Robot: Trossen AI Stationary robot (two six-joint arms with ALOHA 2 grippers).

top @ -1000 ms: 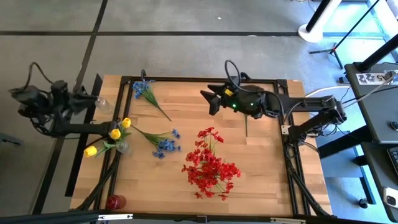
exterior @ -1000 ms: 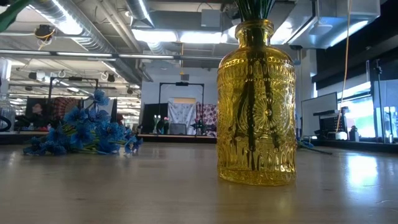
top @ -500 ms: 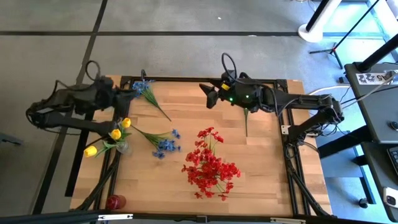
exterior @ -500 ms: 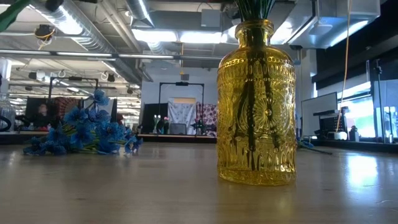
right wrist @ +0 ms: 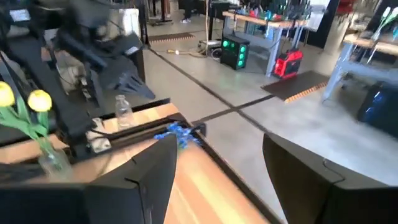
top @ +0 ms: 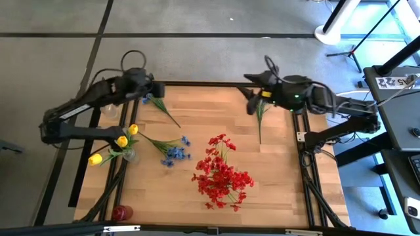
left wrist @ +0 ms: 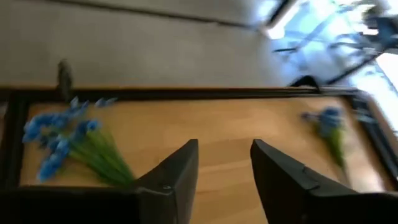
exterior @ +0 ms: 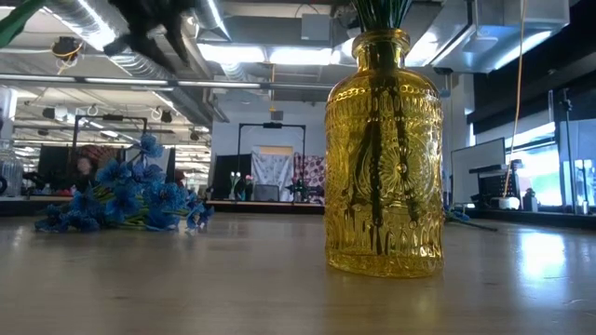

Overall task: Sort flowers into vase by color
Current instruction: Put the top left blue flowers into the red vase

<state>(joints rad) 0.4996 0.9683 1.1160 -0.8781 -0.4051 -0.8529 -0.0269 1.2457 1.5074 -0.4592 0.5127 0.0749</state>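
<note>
the left gripper (top: 155, 89) hovers over the far left corner of the wooden desk (top: 275, 177), fingers (left wrist: 180, 165) parted and empty, high above a blue sprig (top: 156, 99) lying there. the right gripper (top: 251, 98) hangs near the far right edge, fingers (right wrist: 305, 171) spread wide, holding nothing, beside a lone green stem (top: 260, 118). a second blue sprig (top: 172, 149) lies mid-desk, red flowers (top: 222, 173) stand in a yellow vase near the centre, and yellow flowers (top: 117, 141) stand in a clear vase (top: 130, 155) at the left edge.
</note>
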